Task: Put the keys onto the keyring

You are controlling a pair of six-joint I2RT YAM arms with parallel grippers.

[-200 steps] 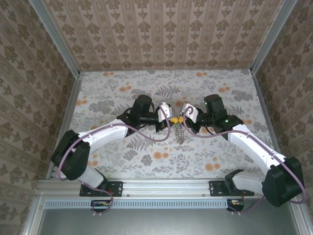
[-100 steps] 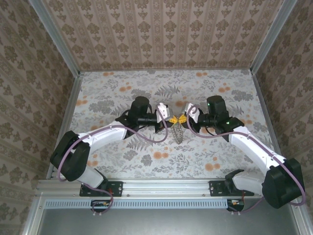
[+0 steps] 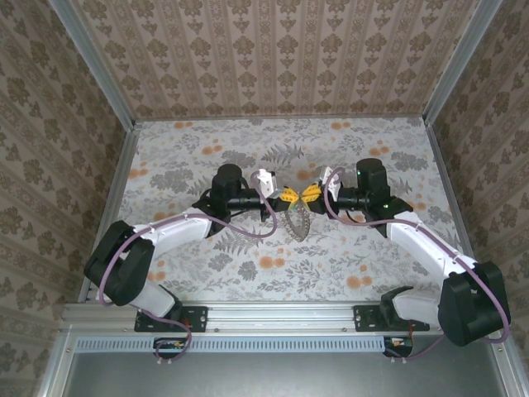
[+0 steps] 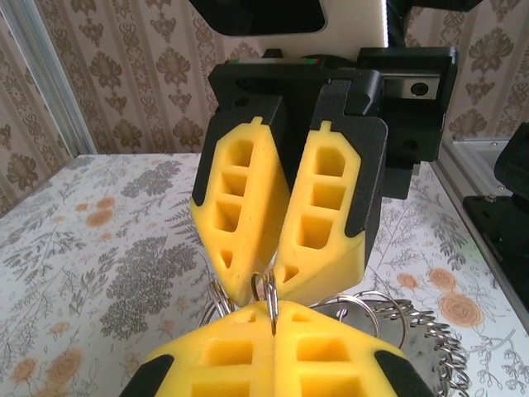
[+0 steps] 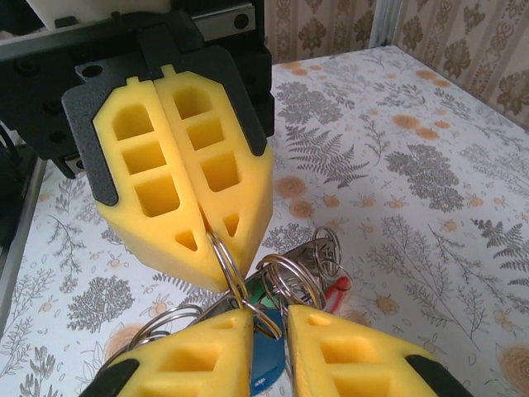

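The keyring [image 5: 227, 269] is clamped by the left pincer [image 4: 273, 310]. It may be dropped if twisted.

On the left gripper [image 5: 221, 266] we see matt, foam-like yellow pads [image 5: 157, 165] set in matt black plastic shells. The keyring [image 5: 225, 263] is thin polished metal with bright glints. The keys [image 5: 264, 356] carry glossy plastic heads. The table [image 5: 430, 165] has a smooth, matt printed covering.
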